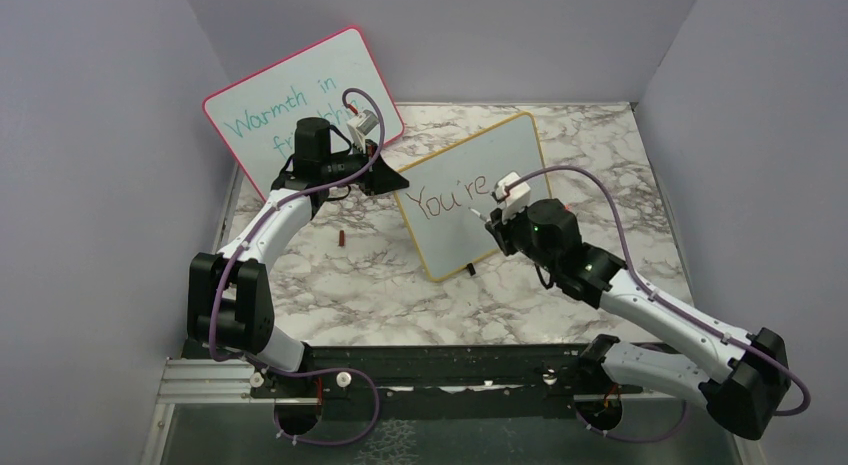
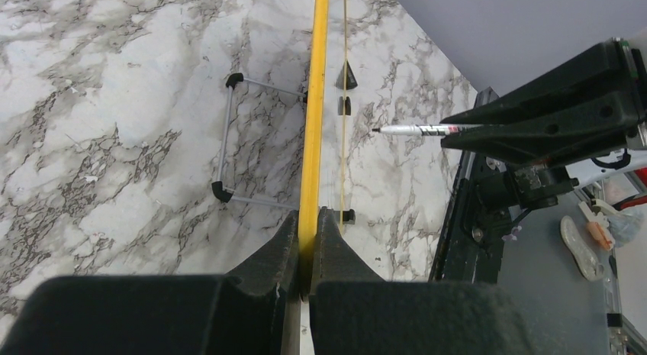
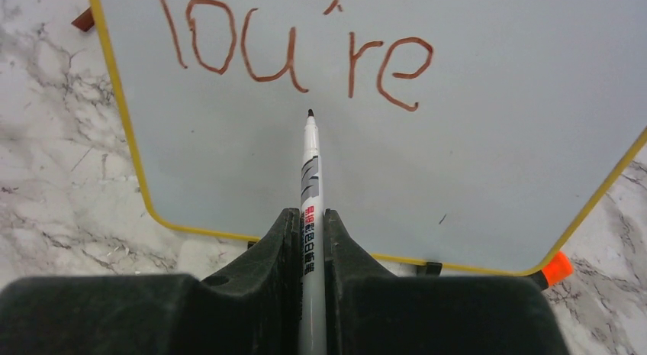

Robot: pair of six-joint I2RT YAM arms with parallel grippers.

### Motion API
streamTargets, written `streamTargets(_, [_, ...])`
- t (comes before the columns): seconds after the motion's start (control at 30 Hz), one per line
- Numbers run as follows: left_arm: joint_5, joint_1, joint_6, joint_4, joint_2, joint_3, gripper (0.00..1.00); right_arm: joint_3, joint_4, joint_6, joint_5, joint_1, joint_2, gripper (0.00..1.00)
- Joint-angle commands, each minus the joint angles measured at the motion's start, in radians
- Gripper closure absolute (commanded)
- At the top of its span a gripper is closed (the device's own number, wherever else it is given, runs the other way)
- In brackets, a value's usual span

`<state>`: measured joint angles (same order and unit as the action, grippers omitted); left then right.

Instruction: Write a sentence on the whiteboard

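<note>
The whiteboard (image 1: 470,190) with the yellow frame stands propped in the middle of the overhead view, on the marble table (image 1: 400,295). Its face is turned toward the lower right of the frame. Only one word of the sentence (image 3: 294,53) is on it, "You're", in red-brown strokes along the upper part of the board.

The left gripper (image 1: 385,175) is at the board's upper left edge. In the left wrist view, the left gripper's fingers (image 2: 286,244) are pinched tight on the yellow rim, which runs straight up the frame between them.

The right gripper (image 1: 492,223) is in front of the board, just right of its centre. It is closed around a white marker (image 3: 310,164). The marker points up the middle of the right wrist view, its dark tip just under the gap between the "u" and the "r". Whether the tip touches the board cannot be told.

A larger pink-framed board (image 1: 300,95) with teal writing leans at the upper left of the overhead view, behind the left arm. A small red-brown cap (image 1: 342,237) lies on the table left of the yellow board.
</note>
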<state>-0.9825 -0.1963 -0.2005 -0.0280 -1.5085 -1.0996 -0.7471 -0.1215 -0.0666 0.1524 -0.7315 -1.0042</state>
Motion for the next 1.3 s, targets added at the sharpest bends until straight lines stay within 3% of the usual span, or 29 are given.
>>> streamTargets(0.0, [0.045, 0.0, 0.088, -0.124, -0.044, 0.034, 1.0, 0.019, 0.005, -0.031, 0.07, -0.081, 0.008, 0.99])
streamTargets(0.27, [0.052, -0.002, 0.062, -0.1, -0.041, 0.047, 1.0, 0.047, 0.111, -0.062, 0.222, -0.252, -0.042, 0.99])
streamTargets(0.53, [0.053, -0.002, 0.053, -0.09, -0.039, 0.052, 1.0, 0.022, 0.174, -0.081, 0.317, -0.34, -0.139, 0.99])
streamTargets(1.27, [0.048, -0.002, 0.05, -0.086, -0.039, 0.052, 1.0, 0.011, 0.167, -0.074, 0.313, -0.358, -0.191, 0.99])
